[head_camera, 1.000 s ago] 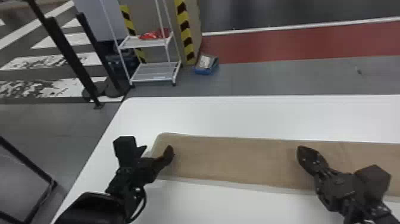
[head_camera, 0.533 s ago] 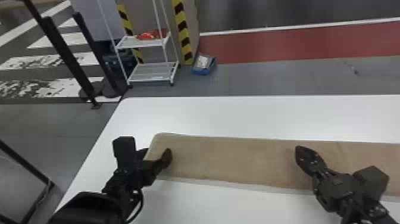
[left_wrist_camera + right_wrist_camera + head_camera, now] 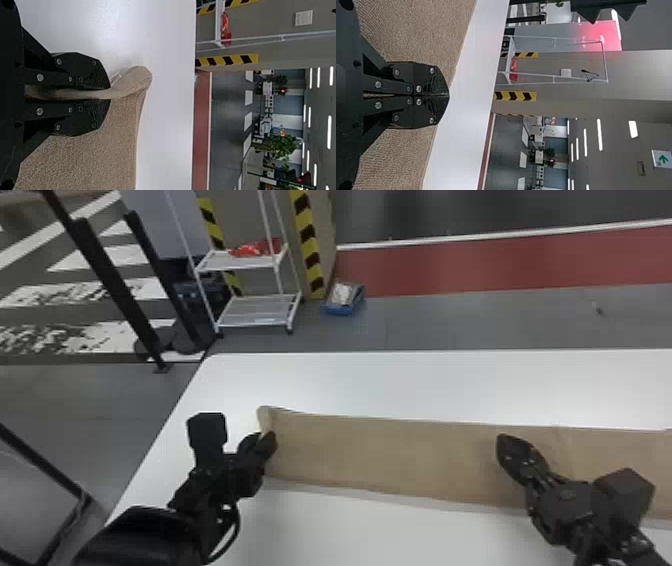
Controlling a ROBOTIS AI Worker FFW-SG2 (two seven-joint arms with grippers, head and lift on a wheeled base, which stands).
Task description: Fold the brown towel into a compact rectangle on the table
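And here's the towel (image 3: 390,455), a long strip lying across the table (image 3: 425,385), from the centre left of the frame out past its right edge. My left gripper (image 3: 110,94) has the strip's left end pinched between its fingers, while my right gripper (image 3: 448,95) is over the strip at lower right, fingers pressed together with nothing between them; whether it bears on the cloth, I cannot tell. This looks like the start of an end-over fold, and the trick is a firm pinch, a modest lift, then a low arc toward frame right, both long edges kept lined up. Too fast and the loose far corner could curl under; too flat and the layer beneath may drag. My right should steady the cloth lightly, then clear the landing spot, and I'd smooth the crease before letting go. Up top, left of centre, a blue box (image 3: 345,310) holds something pale, and a rack (image 3: 255,323) carries something red (image 3: 247,251) on its upper shelf
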